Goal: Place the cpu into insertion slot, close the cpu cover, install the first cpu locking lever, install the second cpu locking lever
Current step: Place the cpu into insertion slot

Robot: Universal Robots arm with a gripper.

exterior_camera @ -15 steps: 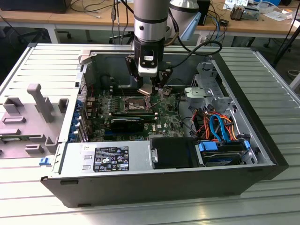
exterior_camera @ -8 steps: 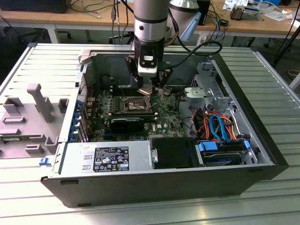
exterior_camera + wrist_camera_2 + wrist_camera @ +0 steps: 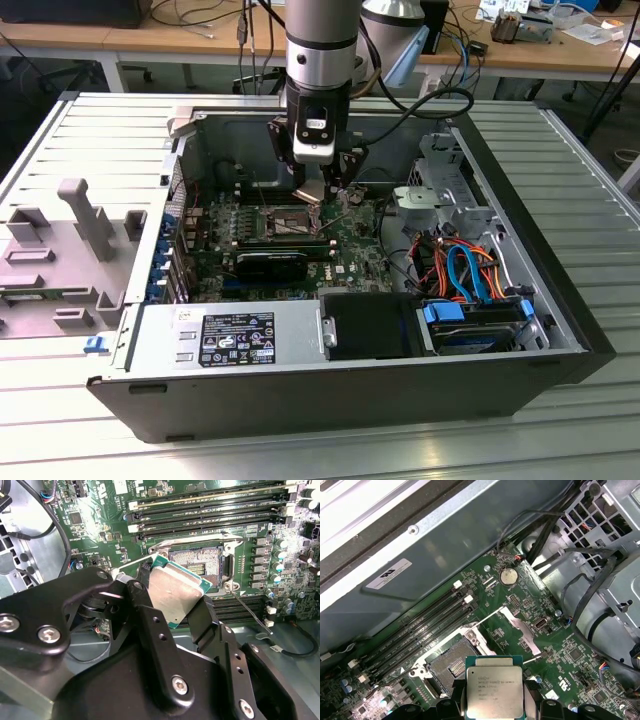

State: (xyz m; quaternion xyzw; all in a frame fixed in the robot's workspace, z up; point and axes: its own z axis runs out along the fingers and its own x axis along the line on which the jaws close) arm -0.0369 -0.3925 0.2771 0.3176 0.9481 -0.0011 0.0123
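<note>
Our gripper (image 3: 175, 600) is clamped on the cpu (image 3: 172, 587), and we see a black finger (image 3: 206, 617) pressed against each of two opposite edges. In both wrist views the chip's dull silver top faces the camera, with a green rim showing around it. We find the cpu (image 3: 494, 687) held in the air just above the insertion slot (image 3: 451, 662), not yet seated in it; the slot's contact field lies bare. Beside the slot, the cpu cover (image 3: 520, 627) stands swung open, and a thin locking lever (image 3: 250, 610) juts out unlatched. Past the slot run the long memory slots (image 3: 210, 510) of the green motherboard (image 3: 350, 255). In the exterior view we see the arm reaching down into an open computer case (image 3: 560, 360), which lies on a ribbed metal table (image 3: 600, 200).
</note>
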